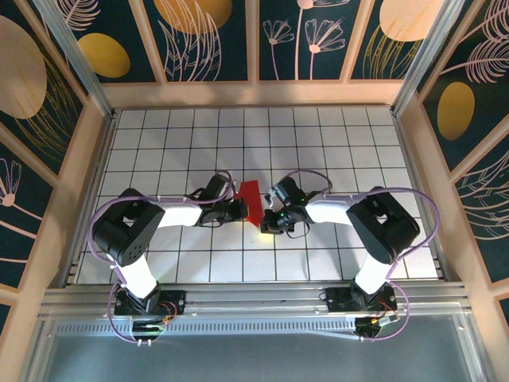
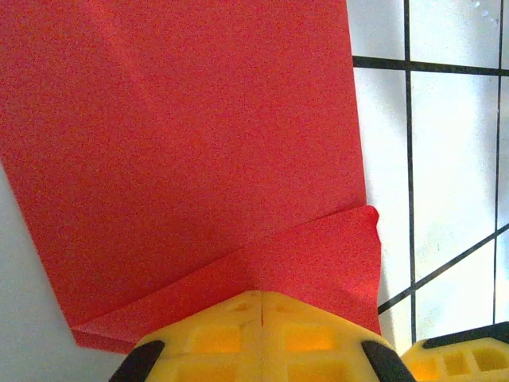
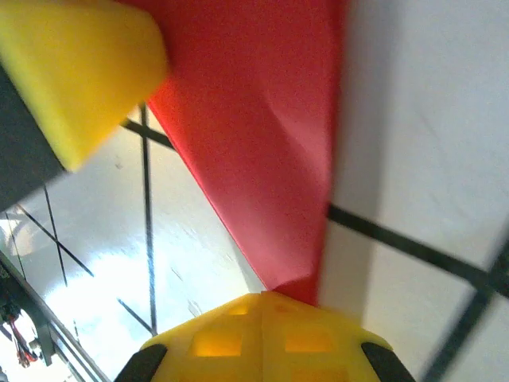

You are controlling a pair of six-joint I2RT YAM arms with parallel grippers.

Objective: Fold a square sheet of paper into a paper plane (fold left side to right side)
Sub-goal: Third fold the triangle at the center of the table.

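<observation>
The thin bright red paper sheet [image 1: 250, 199] is laid on the white tiled desk [image 1: 334, 143], between the arms. The left claw [image 2: 261, 296] and right claw [image 3: 261, 296] are squeezed shut at its edge (a corner is folded). A fold seems begun; next, edges must be matched and creased.

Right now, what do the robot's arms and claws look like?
Both the left arm and right arm are white tubes with chunky black joints and loopy purple cables. The left claw and right claw have yellow fingers with square dents.
</observation>
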